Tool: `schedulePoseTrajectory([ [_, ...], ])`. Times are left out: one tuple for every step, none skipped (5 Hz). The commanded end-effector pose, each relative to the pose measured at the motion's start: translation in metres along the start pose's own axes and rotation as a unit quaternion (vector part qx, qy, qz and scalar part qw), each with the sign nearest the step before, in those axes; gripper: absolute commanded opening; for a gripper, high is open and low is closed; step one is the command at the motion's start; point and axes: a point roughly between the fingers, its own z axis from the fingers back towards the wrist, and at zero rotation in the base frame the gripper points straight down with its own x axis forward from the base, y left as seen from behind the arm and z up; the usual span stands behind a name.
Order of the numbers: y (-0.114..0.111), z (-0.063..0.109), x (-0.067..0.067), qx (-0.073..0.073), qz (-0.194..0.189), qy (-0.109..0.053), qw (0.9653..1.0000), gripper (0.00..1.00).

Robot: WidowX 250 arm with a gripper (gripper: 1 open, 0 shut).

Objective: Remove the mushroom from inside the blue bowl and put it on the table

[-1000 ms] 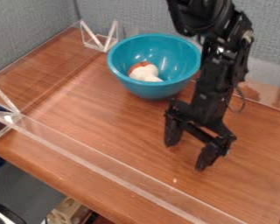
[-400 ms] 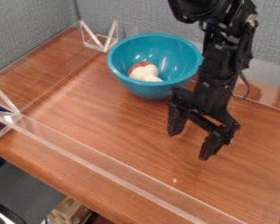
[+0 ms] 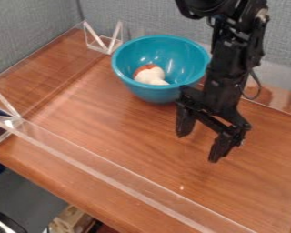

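Note:
The cream-white mushroom lies inside the teal-blue bowl, a reddish patch on its left end. The bowl stands at the far middle of the reddish-brown wood table. My black gripper hangs open over the table to the right and in front of the bowl, fingers pointing down, nothing between them. It is apart from the bowl and the mushroom.
Low clear acrylic walls run along the table's front and left edges. Clear angled brackets stand at the back left, and another sits at the left edge. A grey panel backs the scene.
The gripper has risen slightly and shifted a little toward the back. It stays open. The bowl and mushroom have not moved.

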Motion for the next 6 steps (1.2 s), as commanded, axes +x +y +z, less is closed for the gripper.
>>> schedulePoseTrajectory([
  [0.008, 0.035, 0.008, 0.004, 0.008, -0.063, 0.9979, 1.00],
  [0.010, 0.038, 0.008, 0.004, 0.011, -0.068, 0.9976, 1.00],
  [0.021, 0.039, 0.010, 0.001, 0.014, -0.067, 0.9977, 1.00],
  [0.040, 0.046, 0.016, -0.001, 0.014, -0.069, 0.9975, 1.00],
  [0.062, 0.066, 0.019, -0.006, 0.040, -0.081, 0.9959, 1.00],
  [0.088, 0.099, 0.014, -0.013, 0.077, -0.100, 0.9919, 1.00],
])
